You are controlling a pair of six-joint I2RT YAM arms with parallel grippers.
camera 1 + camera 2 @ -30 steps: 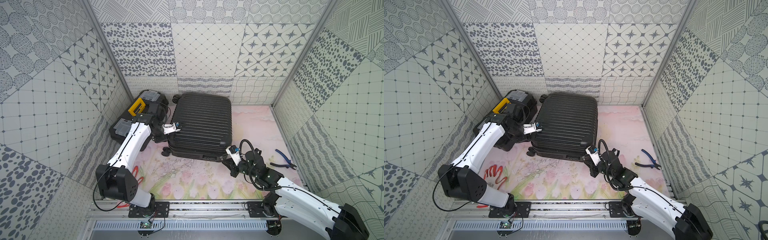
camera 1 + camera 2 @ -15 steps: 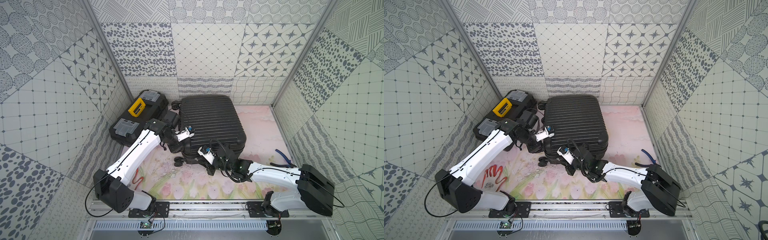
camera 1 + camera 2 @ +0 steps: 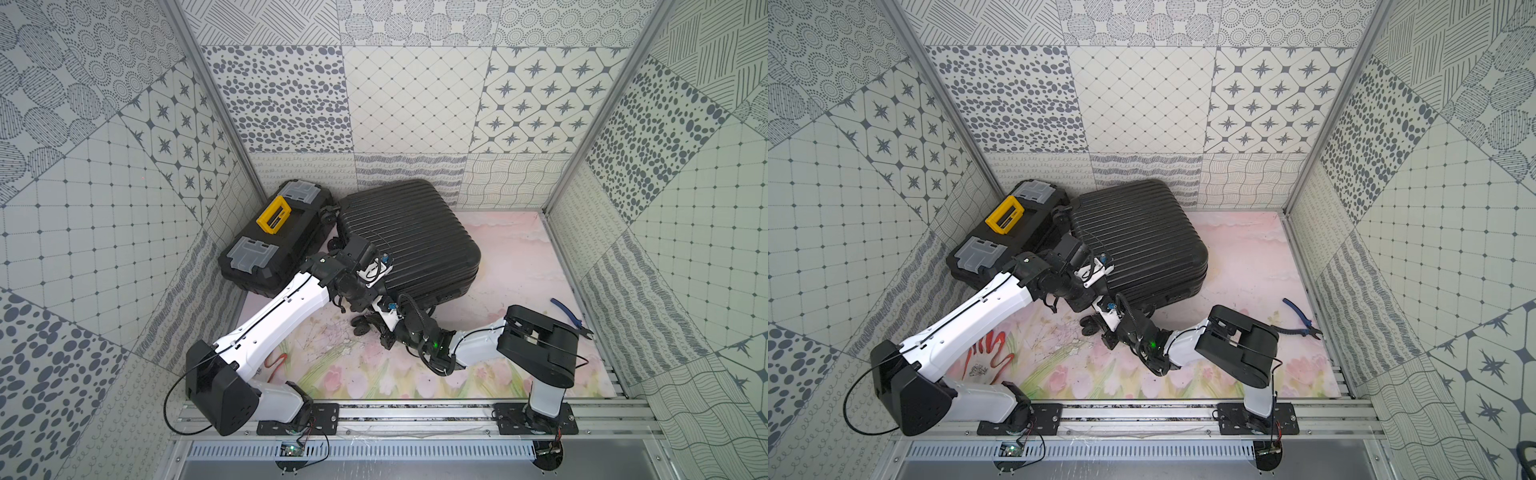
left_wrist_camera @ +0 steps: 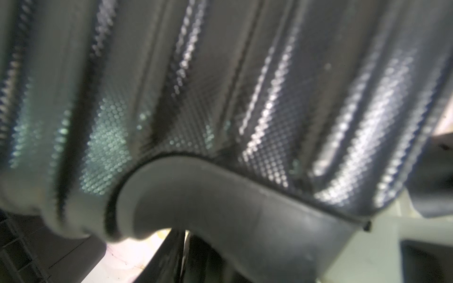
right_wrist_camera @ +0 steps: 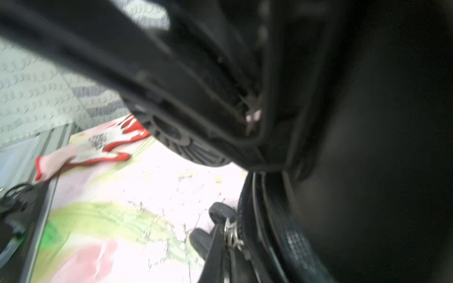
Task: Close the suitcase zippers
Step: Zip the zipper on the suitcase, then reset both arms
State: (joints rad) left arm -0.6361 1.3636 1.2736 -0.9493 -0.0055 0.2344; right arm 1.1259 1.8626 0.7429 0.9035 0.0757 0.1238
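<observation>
One black ribbed suitcase (image 3: 409,237) flat at the back of the desk (image 3: 519,249). One yellow-handled toolbox (image 3: 270,245) just beside its left. One pair of blue pliers (image 3: 567,313) well to its right. One red-and-white glove (image 5: 83,154) front-left of it. Left gripper (image 3: 376,268) and right gripper (image 3: 384,311) at its near-left corner; opening of the left fingers impossible to tell, right fingers nearly closed.

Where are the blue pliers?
In both top views the pliers lie on the flowery mat by the right wall, just behind the right arm's black elbow, away from the suitcase.
</observation>
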